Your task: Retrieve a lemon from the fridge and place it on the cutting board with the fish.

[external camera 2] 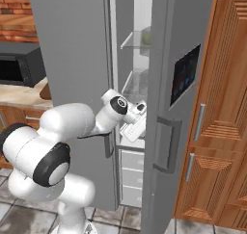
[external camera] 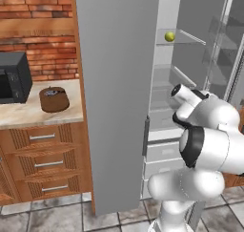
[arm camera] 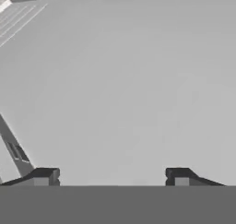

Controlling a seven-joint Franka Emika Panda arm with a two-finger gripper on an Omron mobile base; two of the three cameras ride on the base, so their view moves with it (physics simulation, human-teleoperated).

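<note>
One fridge [external camera: 116, 83], two doors, only right one open. One lemon [external camera: 169, 36] on upper glass shelf inside. One black microwave [external camera: 13, 77] on counter. One dark brown cutting board [external camera: 53, 99] beside microwave; anything lying on board too small to count. Three wooden drawers [external camera: 42, 163] under counter, one bar handle each. Three pale drawers [external camera 2: 131, 176] low in fridge. One dark panel [external camera 2: 184, 75] on right fridge door. One gripper [arm camera: 110, 176], two finger tips, set wide apart.

Arm [external camera 2: 72, 127] folded, forearm reaching forward; jaws wide apart, nothing between them
</note>
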